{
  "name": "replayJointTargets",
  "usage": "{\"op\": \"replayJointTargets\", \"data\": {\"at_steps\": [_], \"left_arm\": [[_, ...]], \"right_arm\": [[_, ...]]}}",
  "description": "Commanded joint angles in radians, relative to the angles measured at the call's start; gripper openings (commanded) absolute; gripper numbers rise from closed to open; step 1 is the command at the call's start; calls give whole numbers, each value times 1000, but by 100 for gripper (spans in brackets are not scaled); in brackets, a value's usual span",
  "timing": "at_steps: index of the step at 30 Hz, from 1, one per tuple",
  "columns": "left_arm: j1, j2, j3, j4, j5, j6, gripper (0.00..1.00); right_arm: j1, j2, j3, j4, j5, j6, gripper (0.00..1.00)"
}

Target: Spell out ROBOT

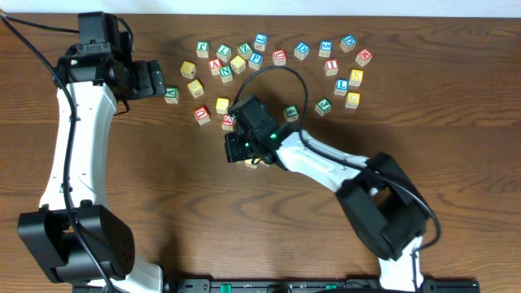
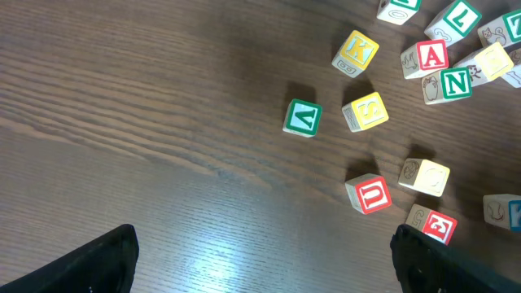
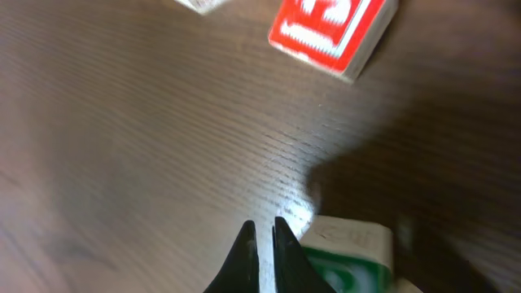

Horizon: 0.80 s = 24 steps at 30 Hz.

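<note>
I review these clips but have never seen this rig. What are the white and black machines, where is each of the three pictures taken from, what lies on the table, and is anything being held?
They are two robot arms at a wooden table. The top picture looks down from above; the other two come from a camera on each wrist.

Small wooden letter cubes lie scattered along the far side, among them a red A, a green N and a yellow K.

The left gripper stands open and empty, near the cubes. The right gripper is shut, its fingers pressed together with nothing between them; a green-bordered cube sits right beside it on the table.
</note>
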Motion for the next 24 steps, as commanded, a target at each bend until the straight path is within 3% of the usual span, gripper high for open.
{"op": "replayJointTargets", "data": {"at_steps": [1, 11, 24], "left_arm": [[2, -2, 15, -2, -13, 14, 98], [1, -2, 15, -2, -13, 14, 97], [2, -2, 15, -2, -13, 14, 98]], "right_arm": [[16, 39, 53, -13, -3, 14, 3], [18, 40, 67, -39, -2, 15, 1], [3, -71, 262, -441, 70, -132, 4]]}}
